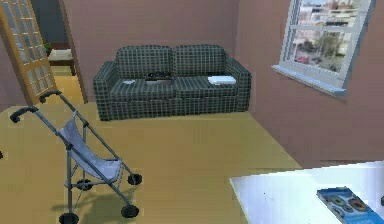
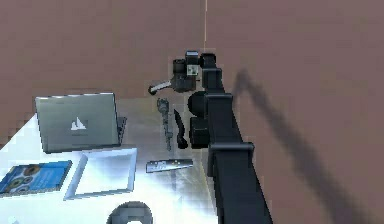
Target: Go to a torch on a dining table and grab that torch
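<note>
A slim grey stick-like thing, possibly the torch, lies on the white table right of the laptop. Beside it lies a shorter dark thing. The dark arm rises from the bottom edge of the arm side view, and the gripper sits at its far end, just above the grey stick's upper tip, against the brown wall. I cannot tell whether it holds anything. The table's corner shows at the forward view's bottom right.
On the table are a grey laptop, a blue magazine, a white pad, a flat grey device and a dark round thing. Ahead stand a plaid sofa, a stroller and a window.
</note>
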Controlling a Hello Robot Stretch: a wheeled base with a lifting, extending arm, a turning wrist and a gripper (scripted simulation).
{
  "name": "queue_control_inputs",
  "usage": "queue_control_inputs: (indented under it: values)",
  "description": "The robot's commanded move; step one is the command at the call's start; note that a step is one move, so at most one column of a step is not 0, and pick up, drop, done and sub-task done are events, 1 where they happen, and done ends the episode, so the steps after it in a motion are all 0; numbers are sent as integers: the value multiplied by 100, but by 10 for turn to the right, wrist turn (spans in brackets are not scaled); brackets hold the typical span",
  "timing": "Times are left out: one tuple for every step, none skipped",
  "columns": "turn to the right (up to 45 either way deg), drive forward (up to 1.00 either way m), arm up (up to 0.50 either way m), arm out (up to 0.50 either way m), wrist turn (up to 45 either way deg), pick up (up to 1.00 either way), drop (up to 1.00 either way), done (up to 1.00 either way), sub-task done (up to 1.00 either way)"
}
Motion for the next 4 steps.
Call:
queue_control_inputs:
  values:
    - [0,0,-30,0,0,0,0,0,0]
    - [0,0,0,0,0,100,0,0,0]
    - [0,0,10,0,0,0,0,0,0]
    - [0,0,0,0,0,0,0,100,0]
